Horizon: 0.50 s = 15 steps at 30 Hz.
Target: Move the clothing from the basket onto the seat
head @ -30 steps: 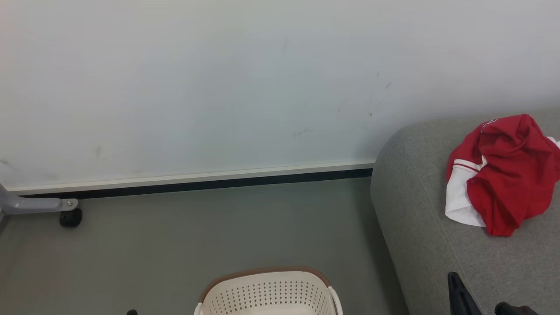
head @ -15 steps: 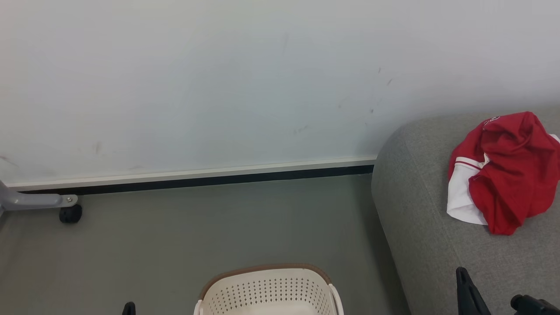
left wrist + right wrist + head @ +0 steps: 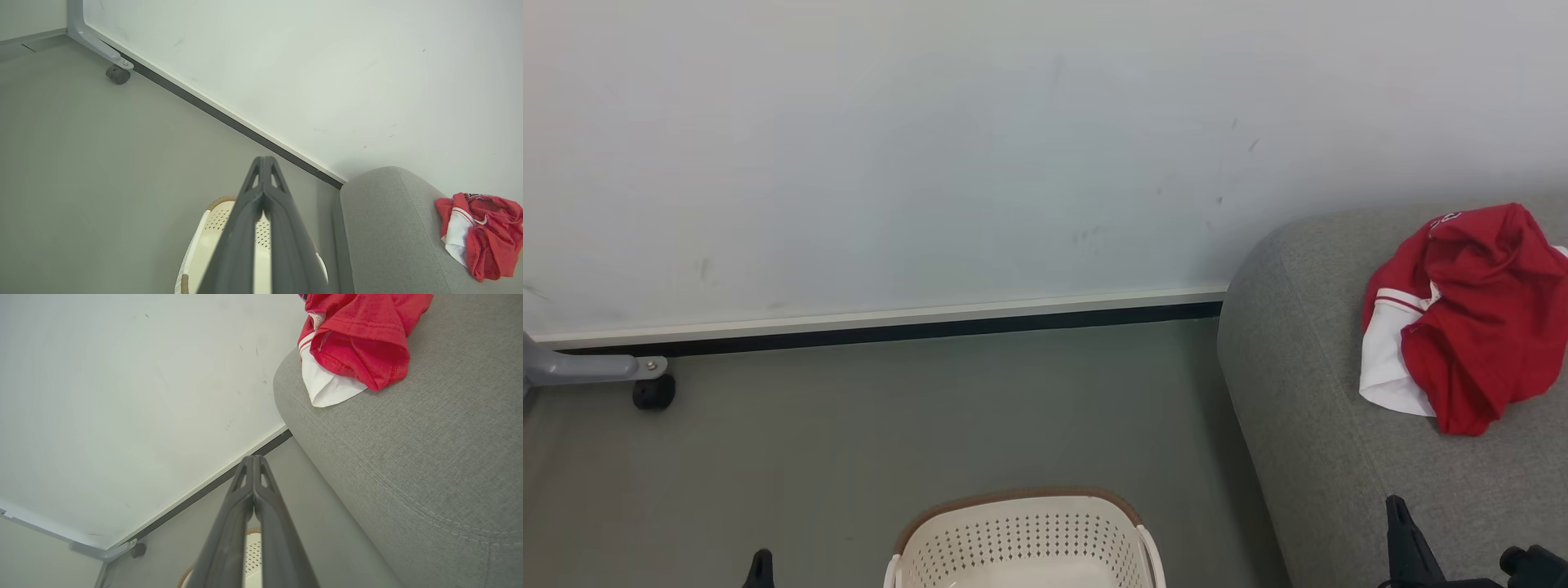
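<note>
We find the clothing (image 3: pixel 1470 327) lying in a crumpled red heap with white trim on top of the seat (image 3: pixel 1298 441), near its rounded end by the wall (image 3: pixel 931 163). The basket (image 3: pixel 1023 541) stands on the floor (image 3: pixel 849 441) just beside the seat, apart from the clothing. We note the left claw (image 3: pixel 263 161) closed, fingers pressed together on nothing, to the left of the basket. The right claw (image 3: pixel 253 458) is likewise closed and grips nothing, near the seat's edge.
</note>
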Available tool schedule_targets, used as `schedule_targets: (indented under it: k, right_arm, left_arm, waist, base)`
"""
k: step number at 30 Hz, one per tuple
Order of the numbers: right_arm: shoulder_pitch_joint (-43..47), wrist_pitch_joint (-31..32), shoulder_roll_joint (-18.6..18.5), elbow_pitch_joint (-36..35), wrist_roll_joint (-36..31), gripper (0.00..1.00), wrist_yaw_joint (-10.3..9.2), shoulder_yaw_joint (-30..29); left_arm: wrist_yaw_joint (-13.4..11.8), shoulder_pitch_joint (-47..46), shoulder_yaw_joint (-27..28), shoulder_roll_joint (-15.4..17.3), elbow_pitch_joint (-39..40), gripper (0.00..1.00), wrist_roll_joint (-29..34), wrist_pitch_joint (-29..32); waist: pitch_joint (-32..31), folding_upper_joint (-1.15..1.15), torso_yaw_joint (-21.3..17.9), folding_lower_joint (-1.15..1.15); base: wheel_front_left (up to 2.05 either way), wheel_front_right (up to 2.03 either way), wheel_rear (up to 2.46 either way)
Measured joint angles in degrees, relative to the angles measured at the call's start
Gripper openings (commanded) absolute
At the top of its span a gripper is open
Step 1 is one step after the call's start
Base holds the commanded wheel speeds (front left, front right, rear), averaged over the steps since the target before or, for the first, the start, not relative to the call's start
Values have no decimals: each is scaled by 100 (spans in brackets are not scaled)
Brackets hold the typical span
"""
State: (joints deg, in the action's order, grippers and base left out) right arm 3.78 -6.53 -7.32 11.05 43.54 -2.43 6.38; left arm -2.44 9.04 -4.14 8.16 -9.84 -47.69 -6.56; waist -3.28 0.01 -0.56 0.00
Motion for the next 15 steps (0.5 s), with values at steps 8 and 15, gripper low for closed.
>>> schedule_targets:
  k: [8, 15]
  right_arm:
    - [-108, 151, 63, 54, 517, 0, 102, -154]
    - [-190, 288, 98, 114, 998, 0, 202, -296]
  left_arm:
    - [102, -159, 107, -64, -80, 0, -543, 153]
    - [200, -275, 197, -112, -141, 0, -948, 288]
  waist:
    - [38, 0, 6, 0]
    - [71, 0, 12, 0]
  base:
    - [0, 0, 0]
    - [0, 0, 0]
